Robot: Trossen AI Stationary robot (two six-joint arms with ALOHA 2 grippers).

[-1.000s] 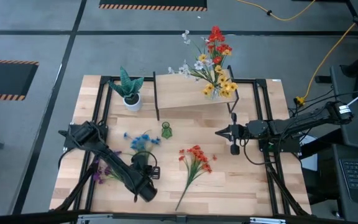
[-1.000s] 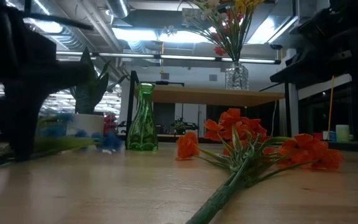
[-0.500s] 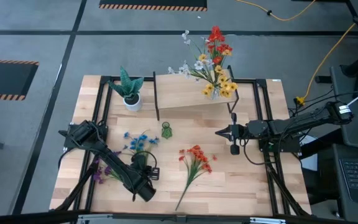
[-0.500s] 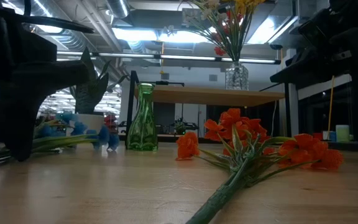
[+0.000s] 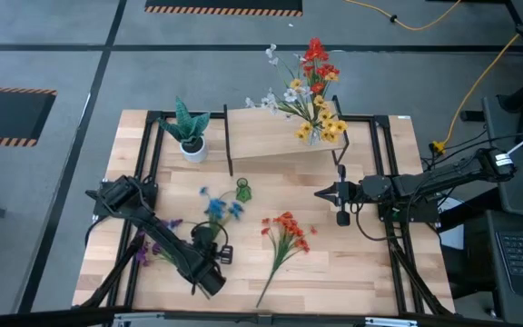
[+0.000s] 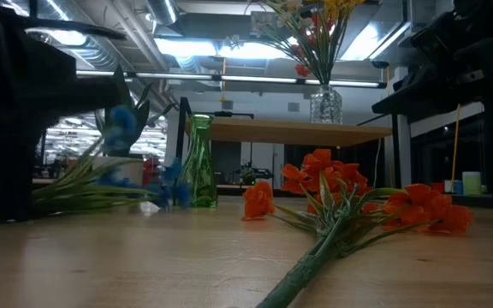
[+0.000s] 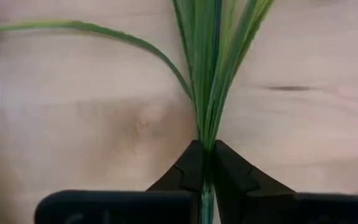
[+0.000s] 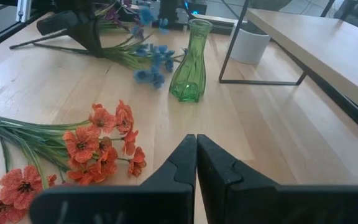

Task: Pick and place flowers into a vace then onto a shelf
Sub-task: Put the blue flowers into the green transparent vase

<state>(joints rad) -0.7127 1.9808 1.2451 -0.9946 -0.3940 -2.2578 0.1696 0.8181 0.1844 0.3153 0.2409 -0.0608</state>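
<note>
Left gripper (image 7: 205, 163) low near the table's front-left, fingers clamped on the green stem of the blue flower sprig (image 5: 216, 207); grip taken partway up the stem, just below the leaves, presumably so the blossoms stay free and the stem can be fed tip-first into a vase. Sprig seen angled up off the tabletop (image 5: 352, 263) in the low view, blue heads (image 6: 125, 120) raised and close to the green glass vase (image 5: 243, 190), which stands empty and upright just in front of the shelf (image 5: 280, 141). Judged as the lift-and-carry step toward that vase, not yet inserted. Purple sprig (image 5: 149, 247) lying flat beside the left arm, orange sprig (image 5: 285, 234) flat at the table's middle, both apart from any gripper and apparently waiting their turn. On the shelf already: a clear glass vase (image 6: 324, 105) holding a mixed red, white and yellow bouquet (image 5: 309, 86). Potted spiky green plant (image 5: 189, 132) at the table's back left, out of the way. Right gripper (image 8: 196, 163) hanging over the table's right side, fingers pressed together on nothing, pointed toward the green vase, perhaps parked clear of the left arm's path.
</note>
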